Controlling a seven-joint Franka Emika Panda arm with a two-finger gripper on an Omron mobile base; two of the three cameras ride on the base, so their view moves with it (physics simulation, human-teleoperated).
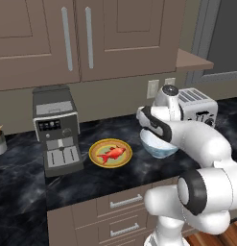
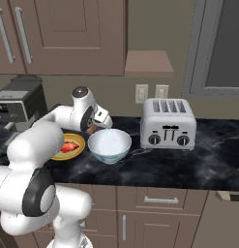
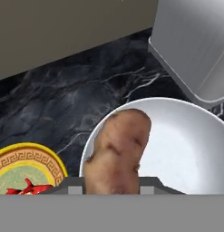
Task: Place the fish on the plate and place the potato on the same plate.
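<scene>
My gripper (image 3: pixel 111 185) is shut on the potato (image 3: pixel 118 152), a brownish-tan lump that hangs over the left rim of a pale bowl (image 3: pixel 186 145). In the right base view the potato (image 2: pixel 93 129) shows as a small brown bit below the hand, between the bowl (image 2: pixel 110 143) and the plate (image 2: pixel 59 154). The yellow plate (image 1: pixel 97 158) with its orange-brown rim lies on the dark counter, left of the bowl (image 1: pixel 158 146). On it rests the red-orange fish (image 1: pixel 112 153), which also shows in the other views (image 2: pixel 70 147) (image 3: pixel 27 186). In the hand view the plate's rim (image 3: pixel 45 156) is at the lower left.
A silver toaster (image 2: pixel 168 123) stands right of the bowl, near the wall. A coffee machine (image 1: pixel 57 129) stands left of the plate. Wall cabinets hang above the counter, drawers run below its front edge.
</scene>
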